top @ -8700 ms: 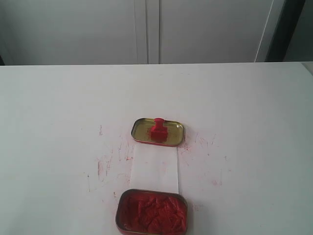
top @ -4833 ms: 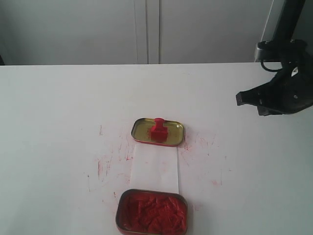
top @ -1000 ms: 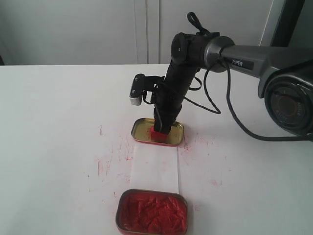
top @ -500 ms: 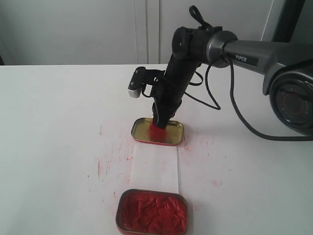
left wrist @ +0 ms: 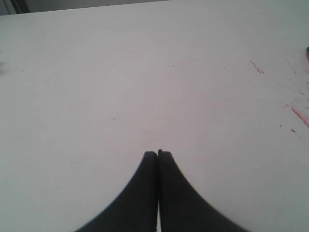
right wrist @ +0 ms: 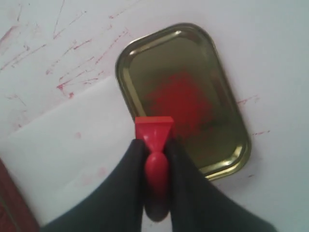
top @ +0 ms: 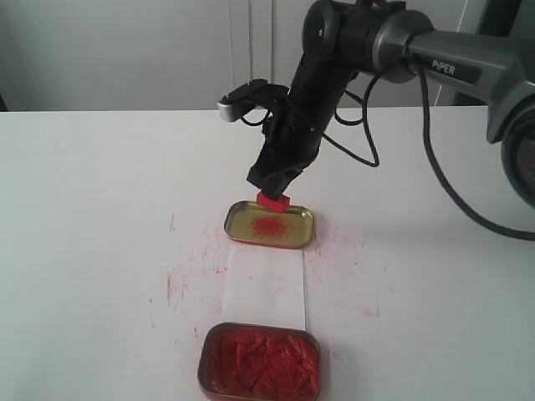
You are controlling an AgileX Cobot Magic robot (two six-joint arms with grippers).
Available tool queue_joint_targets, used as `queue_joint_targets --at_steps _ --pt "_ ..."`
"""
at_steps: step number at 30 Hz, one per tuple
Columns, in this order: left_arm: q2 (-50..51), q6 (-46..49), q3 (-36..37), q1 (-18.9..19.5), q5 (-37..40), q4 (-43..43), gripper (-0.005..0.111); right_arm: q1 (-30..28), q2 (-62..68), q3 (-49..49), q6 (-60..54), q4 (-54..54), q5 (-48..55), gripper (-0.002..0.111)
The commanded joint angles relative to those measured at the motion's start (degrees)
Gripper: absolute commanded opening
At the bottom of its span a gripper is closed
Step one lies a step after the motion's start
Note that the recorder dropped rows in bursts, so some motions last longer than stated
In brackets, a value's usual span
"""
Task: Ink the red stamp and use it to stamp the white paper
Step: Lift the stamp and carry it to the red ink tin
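My right gripper (top: 272,190) (right wrist: 155,145) is shut on the handle of the red stamp (top: 271,200) (right wrist: 154,129), holding it lifted just above the empty gold lid (top: 269,225) (right wrist: 186,96), which carries a red smudge. The white paper (top: 265,286) (right wrist: 72,145) lies flat between that lid and the gold-rimmed tin of red paste (top: 260,361) at the front. My left gripper (left wrist: 158,153) is shut with nothing in it, over bare table; it does not show in the exterior view.
The white tabletop (top: 100,209) bears red smears around the paper and lid. The right arm (top: 351,42) reaches in from the back right, with a cable looping beside it. A grey wall stands behind the table's far edge.
The right arm came in, closed on the stamp in the lid, and has now raised it clear of the lid, leaving a red smudge showing there.
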Motion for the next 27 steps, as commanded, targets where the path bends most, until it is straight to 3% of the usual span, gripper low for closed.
queue_joint_targets --at_steps 1,7,18,22,27 --pt "-0.2 -0.1 0.2 0.3 -0.2 -0.1 0.0 1.1 -2.7 0.2 5.9 0.0 1.4 0.0" --pt "-0.2 -0.1 0.2 0.3 -0.2 -0.1 0.0 3.6 -8.7 7.3 10.4 -0.2 -3.5 0.0" --pt "-0.2 -0.1 0.2 0.3 -0.2 -0.1 0.0 9.9 -23.0 31.3 12.4 -1.1 -17.8 0.0" --pt "-0.2 -0.1 0.2 0.3 -0.2 -0.1 0.0 12.7 -27.7 38.9 9.2 -1.3 -23.9 0.0" --pt "-0.2 -0.1 0.2 0.3 -0.2 -0.1 0.0 15.6 -31.1 45.5 5.2 -1.2 -23.9 0.0"
